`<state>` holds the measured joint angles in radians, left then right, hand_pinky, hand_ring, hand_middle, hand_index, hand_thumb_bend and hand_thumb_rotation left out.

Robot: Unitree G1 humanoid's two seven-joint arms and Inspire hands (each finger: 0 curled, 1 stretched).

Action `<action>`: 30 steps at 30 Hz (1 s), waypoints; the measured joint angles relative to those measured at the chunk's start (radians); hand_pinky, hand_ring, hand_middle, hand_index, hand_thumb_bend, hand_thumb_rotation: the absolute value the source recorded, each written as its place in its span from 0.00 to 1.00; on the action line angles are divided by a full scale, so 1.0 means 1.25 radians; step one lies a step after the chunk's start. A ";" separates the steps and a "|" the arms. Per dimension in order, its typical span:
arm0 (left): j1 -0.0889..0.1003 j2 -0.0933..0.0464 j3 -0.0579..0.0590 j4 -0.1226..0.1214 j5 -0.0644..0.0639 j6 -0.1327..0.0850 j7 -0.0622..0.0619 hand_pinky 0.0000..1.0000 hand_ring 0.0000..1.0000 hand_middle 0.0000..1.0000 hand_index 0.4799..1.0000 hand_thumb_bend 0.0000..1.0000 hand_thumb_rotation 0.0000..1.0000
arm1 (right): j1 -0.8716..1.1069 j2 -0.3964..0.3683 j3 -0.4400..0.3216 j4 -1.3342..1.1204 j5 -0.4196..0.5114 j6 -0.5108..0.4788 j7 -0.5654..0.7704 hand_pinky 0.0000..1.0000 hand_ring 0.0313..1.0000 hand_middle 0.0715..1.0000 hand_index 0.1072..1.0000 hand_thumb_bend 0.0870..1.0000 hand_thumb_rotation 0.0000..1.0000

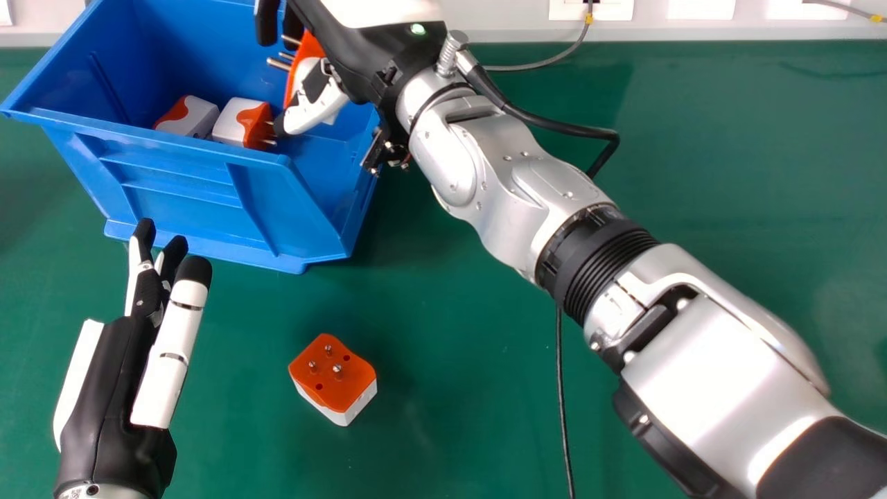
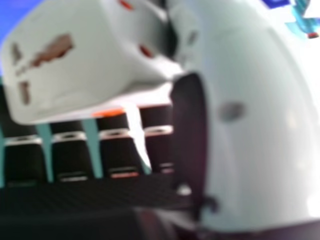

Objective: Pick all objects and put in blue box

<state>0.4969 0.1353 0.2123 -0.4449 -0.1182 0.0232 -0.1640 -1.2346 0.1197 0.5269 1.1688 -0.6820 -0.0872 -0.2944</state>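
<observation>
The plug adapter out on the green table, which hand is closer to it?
Left. The left hand is off to the left of that adapter, not touching; the right hand is farther away, at the blue box, holding another adapter.

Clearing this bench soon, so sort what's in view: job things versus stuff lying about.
Job:
- blue plastic box
- orange-and-white plug adapter in the right hand
- two more inside the box
- another on the table

Lying about:
- thin black cable
- grey cable

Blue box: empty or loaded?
Partly loaded: two orange-and-white plug adapters lie inside the blue box; the right hand holds a third adapter.
</observation>
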 measured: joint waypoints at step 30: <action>0.037 -0.021 -0.031 -0.013 0.016 -0.029 0.014 1.00 1.00 1.00 1.00 0.46 0.90 | 0.004 0.032 0.030 0.075 -0.016 0.007 -0.056 0.34 0.43 0.48 0.43 0.45 0.00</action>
<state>0.5434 0.1086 0.1736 -0.4615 -0.0978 -0.0133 -0.1467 -1.2300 0.1601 0.5640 1.2631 -0.7027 -0.0779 -0.3642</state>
